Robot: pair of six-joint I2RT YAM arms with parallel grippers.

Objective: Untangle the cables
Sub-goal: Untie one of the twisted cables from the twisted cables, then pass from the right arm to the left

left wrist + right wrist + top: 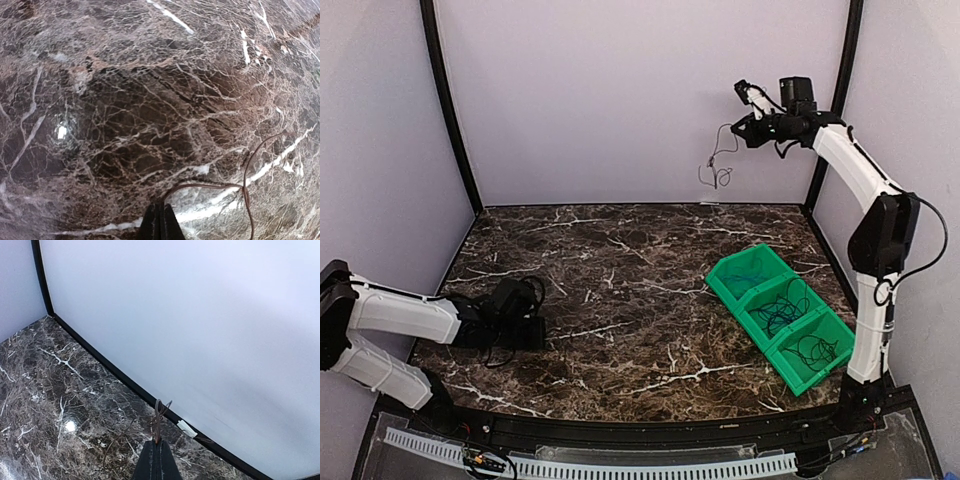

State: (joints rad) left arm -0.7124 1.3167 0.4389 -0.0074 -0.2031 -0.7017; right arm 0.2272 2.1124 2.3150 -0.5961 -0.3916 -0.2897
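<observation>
Hanging straight down from the closed right tool [738, 128], which grips it high by the back wall, a thin dark cable [720, 170] ends in a small tangle well above the desk [620, 250]; the left tool [538, 334] sits low at the desk's left, well apart, shut with a thin cord [220, 186] trailing rightward from its tips, apparently pinched. Other cables [785, 310] lie in the green bin [735, 262] below the right arm, the nearer one.

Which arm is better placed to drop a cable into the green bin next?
Right, likely: right gripper shut on a thin cable, lifted clear, on the side of the green bin. Left gripper sits low far left.
</observation>
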